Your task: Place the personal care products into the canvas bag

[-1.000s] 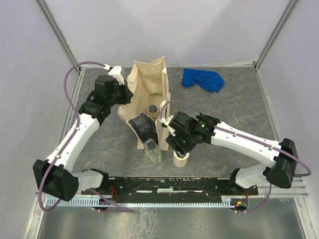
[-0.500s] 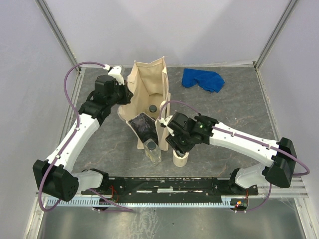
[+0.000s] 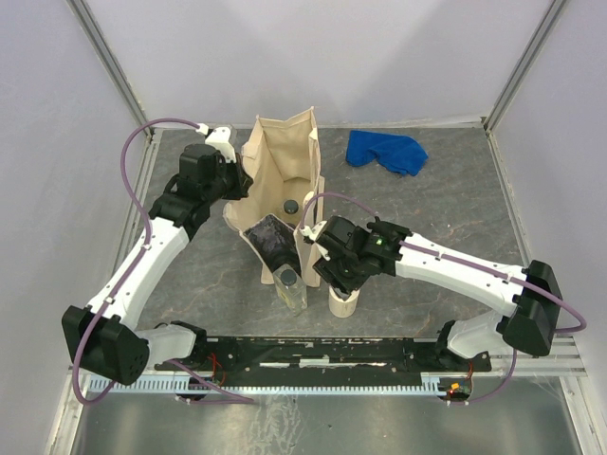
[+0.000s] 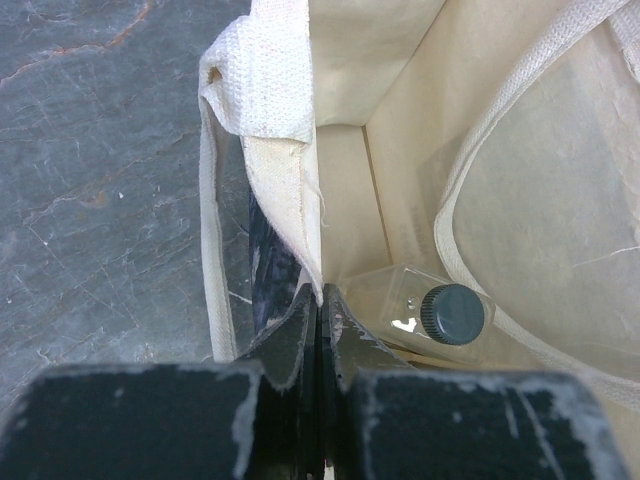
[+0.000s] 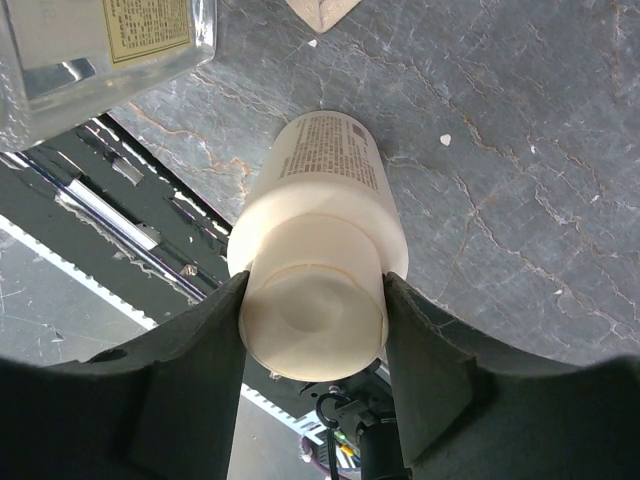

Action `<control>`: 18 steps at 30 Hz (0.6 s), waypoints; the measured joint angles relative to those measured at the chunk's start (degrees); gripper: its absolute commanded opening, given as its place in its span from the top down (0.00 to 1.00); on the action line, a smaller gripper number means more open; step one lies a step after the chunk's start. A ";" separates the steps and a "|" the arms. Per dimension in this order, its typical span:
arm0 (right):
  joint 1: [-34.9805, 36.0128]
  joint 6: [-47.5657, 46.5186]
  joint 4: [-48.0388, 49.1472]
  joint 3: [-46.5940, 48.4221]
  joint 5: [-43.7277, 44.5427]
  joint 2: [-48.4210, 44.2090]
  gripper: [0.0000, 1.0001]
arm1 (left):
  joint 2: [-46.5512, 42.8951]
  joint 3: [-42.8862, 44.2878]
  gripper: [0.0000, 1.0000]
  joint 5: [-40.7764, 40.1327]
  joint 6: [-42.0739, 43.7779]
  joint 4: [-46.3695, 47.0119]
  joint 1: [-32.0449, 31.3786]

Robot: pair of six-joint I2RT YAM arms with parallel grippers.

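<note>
While its two fingers point(image 5: 205, 350) press against opposite sides of the round cap, the right hand point(image 5: 315, 292) grasps the cream bottle point(image 5: 328, 170) from above. The bottle stands on the tabletop point(image 3: 446, 209) with its base down and its cap up into the hand, so its long axis runs straight away from the palm and down to the stone-grey surface. Its printed label is in view of the wrist camera.

Just to one side of this hand's fingers stands a clear bottle with a label point(image 5: 110, 45). In the top view it is between the cream bottle and the near face of the canvas bag point(image 3: 280, 161).

The left hand point(image 4: 320, 300) is clenched on the bag's rim, with the fabric edge pinched between its closed fingers and the mouth held wide. Beyond its fingertips and down inside the bag stands a clear bottle with a dark cap point(image 4: 455, 313). It stands upright on the bag's floor, its cap end nearer the hand than its base. A blue cloth point(image 3: 387, 151) lies well beyond the right hand, by the far edge.
</note>
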 measured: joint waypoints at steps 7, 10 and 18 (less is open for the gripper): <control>0.31 0.00 0.13 0.02 0.61 0.11 0.99 | 0.00 -0.02 0.97 0.00 0.00 -0.13 0.00; 0.42 0.02 -0.09 0.20 0.83 0.15 0.99 | 0.00 -0.02 0.97 0.00 0.00 -0.15 0.00; 0.72 0.02 -6.23 5.33 6.64 1.53 1.00 | -0.04 -0.02 0.97 0.02 0.00 -0.20 0.00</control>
